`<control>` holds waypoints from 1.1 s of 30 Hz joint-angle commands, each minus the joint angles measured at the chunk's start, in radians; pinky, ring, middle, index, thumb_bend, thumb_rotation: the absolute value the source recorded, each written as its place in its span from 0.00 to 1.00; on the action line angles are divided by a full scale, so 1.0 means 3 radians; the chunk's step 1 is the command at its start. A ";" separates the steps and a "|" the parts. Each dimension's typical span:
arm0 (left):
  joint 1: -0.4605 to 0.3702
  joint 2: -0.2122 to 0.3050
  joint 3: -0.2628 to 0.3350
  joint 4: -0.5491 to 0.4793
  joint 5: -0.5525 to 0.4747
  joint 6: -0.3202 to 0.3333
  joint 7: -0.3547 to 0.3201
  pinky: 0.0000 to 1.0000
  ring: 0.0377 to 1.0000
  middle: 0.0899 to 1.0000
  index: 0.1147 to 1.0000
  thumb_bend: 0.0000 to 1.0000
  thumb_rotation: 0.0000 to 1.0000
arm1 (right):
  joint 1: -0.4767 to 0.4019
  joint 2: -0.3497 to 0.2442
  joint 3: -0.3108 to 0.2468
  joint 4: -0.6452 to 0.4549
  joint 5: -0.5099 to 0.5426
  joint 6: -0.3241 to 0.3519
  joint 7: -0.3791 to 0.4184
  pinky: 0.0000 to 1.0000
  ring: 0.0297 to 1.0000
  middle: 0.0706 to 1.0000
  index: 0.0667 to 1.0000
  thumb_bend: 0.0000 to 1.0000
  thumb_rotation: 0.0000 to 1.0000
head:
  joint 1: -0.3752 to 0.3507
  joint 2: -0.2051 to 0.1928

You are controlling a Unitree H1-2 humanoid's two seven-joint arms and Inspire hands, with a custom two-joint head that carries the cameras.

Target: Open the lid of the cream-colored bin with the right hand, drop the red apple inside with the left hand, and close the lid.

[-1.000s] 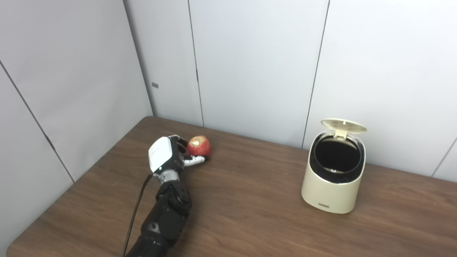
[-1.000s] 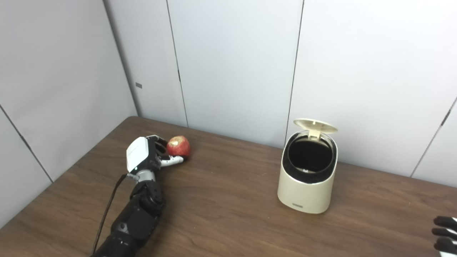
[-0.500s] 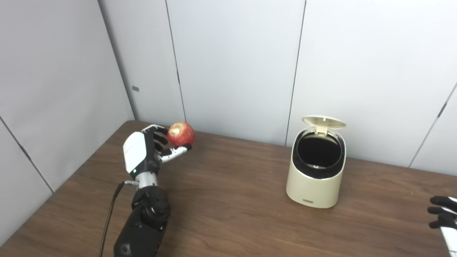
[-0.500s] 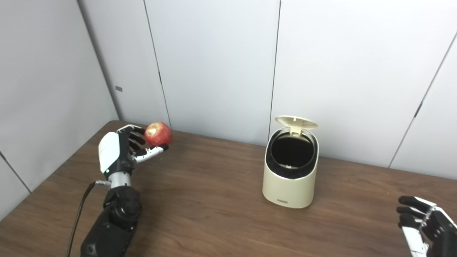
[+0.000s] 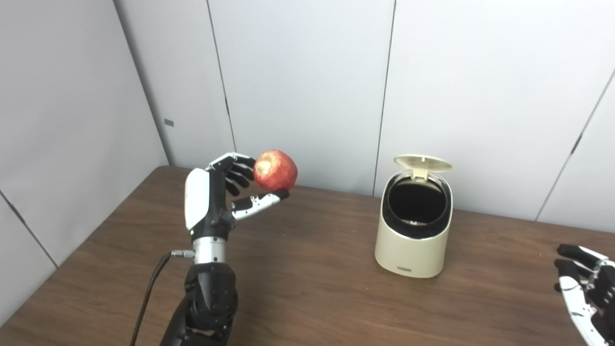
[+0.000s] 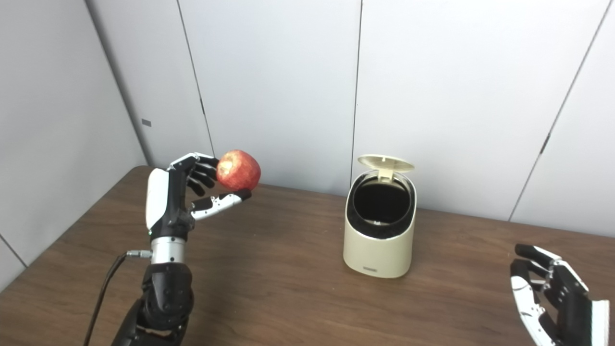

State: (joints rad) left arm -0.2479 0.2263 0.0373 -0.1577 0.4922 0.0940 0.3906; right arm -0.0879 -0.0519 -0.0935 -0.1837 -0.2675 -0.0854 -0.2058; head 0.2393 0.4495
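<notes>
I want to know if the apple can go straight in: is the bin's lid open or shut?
Open. The lid stands tipped back behind the bin, whose dark mouth is uncovered.

Test cell, lab-type setting: bare wood-grain table boxed in by plain grey partition panels with visible seams.

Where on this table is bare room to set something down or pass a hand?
The widest bare stretch of table lies between the left hand, holding the apple aloft, and the bin. A narrower bare patch separates bin and right hand. Behind the bin, the wall crowds.
</notes>
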 commanded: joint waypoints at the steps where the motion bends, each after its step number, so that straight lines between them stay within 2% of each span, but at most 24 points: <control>1: -0.0091 0.0021 -0.0030 -0.0180 0.0094 -0.0212 0.0003 0.30 0.40 0.42 0.44 0.50 0.00 | -0.0060 0.0009 0.0023 -0.0148 -0.0037 -0.0025 0.0010 0.48 0.68 0.69 0.66 0.05 0.42 | -0.0031 -0.0002; 4: -0.0086 -0.0028 -0.0077 -0.0268 0.0170 -0.0259 -0.0054 0.30 0.40 0.42 0.44 0.50 0.00 | -0.0060 0.0020 0.0037 -0.0128 -0.0072 -0.0053 -0.0019 0.52 0.70 0.71 0.67 0.02 0.26 | -0.0083 -0.0011; 5: -0.0084 -0.0044 -0.0086 -0.0296 0.0187 -0.0261 -0.0078 0.30 0.40 0.43 0.44 0.50 0.00 | -0.0061 0.0023 0.0039 -0.0116 -0.0081 -0.0067 -0.0029 0.54 0.71 0.71 0.68 0.02 0.11 | -0.0090 -0.0013; 6: -0.0085 -0.0066 -0.0107 -0.0326 0.0224 -0.0271 -0.0092 0.30 0.39 0.43 0.44 0.50 0.00 | -0.0062 0.0026 0.0040 -0.0104 -0.0092 -0.0072 -0.0037 0.55 0.71 0.72 0.68 0.03 0.06 | -0.0117 -0.0016; 8: -0.0086 -0.0101 -0.0136 -0.0354 0.0256 -0.0319 -0.0106 0.29 0.39 0.42 0.45 0.50 0.00 | -0.0062 0.0028 0.0044 -0.0081 -0.0121 -0.0068 -0.0047 0.57 0.72 0.72 0.70 0.04 0.01 | -0.0148 -0.0019; 14: -0.0049 -0.0242 -0.0271 -0.0417 0.0315 -0.0510 -0.0161 0.27 0.37 0.42 0.46 0.50 0.00 | -0.0061 0.0014 0.0015 0.0111 -0.0055 -0.0158 -0.0069 0.69 0.78 0.78 0.75 0.07 0.00 | -0.0243 -0.0038; 20: -0.0038 -0.0397 -0.0400 -0.0511 0.0312 -0.0623 -0.0273 0.27 0.37 0.43 0.47 0.50 0.00 | -0.0089 -0.0037 -0.0023 0.0506 -0.0095 -0.0435 -0.0201 0.74 0.80 0.78 0.76 0.14 0.00 | -0.0432 -0.0043; 24: -0.0058 -0.0474 -0.0447 -0.0468 0.0301 -0.0652 -0.0349 0.26 0.36 0.43 0.48 0.50 0.00 | -0.0118 -0.0064 0.0003 0.0724 -0.0158 -0.0635 -0.0293 0.68 0.77 0.76 0.75 0.17 0.00 | -0.0570 -0.0048; 27: -0.0074 -0.0527 -0.0478 -0.0394 0.0304 -0.0660 -0.0398 0.26 0.36 0.43 0.48 0.50 0.00 | -0.0131 -0.0058 0.0009 0.0820 -0.0156 -0.0691 -0.0324 0.69 0.77 0.76 0.75 0.19 0.01 | -0.0648 -0.0045; 30: -0.0099 -0.0592 -0.0513 -0.0305 0.0289 -0.0665 -0.0446 0.26 0.36 0.43 0.48 0.50 0.00 | -0.0140 -0.0039 0.0014 0.0885 -0.0138 -0.0758 -0.0360 0.64 0.74 0.75 0.75 0.20 0.12 | -0.0695 -0.0049; 33: -0.0141 -0.0650 -0.0530 -0.0220 0.0307 -0.0650 -0.0465 0.26 0.36 0.43 0.48 0.50 0.00 | -0.0150 -0.0021 0.0021 0.0934 -0.0143 -0.0815 -0.0400 0.62 0.73 0.73 0.74 0.21 0.19 | -0.0742 -0.0053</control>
State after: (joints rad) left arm -0.2392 0.0379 -0.1165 -0.2141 0.5757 -0.0878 0.2477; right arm -0.1323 -0.0612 -0.0911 0.0625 -0.2982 -0.2804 -0.3086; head 0.0230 0.4326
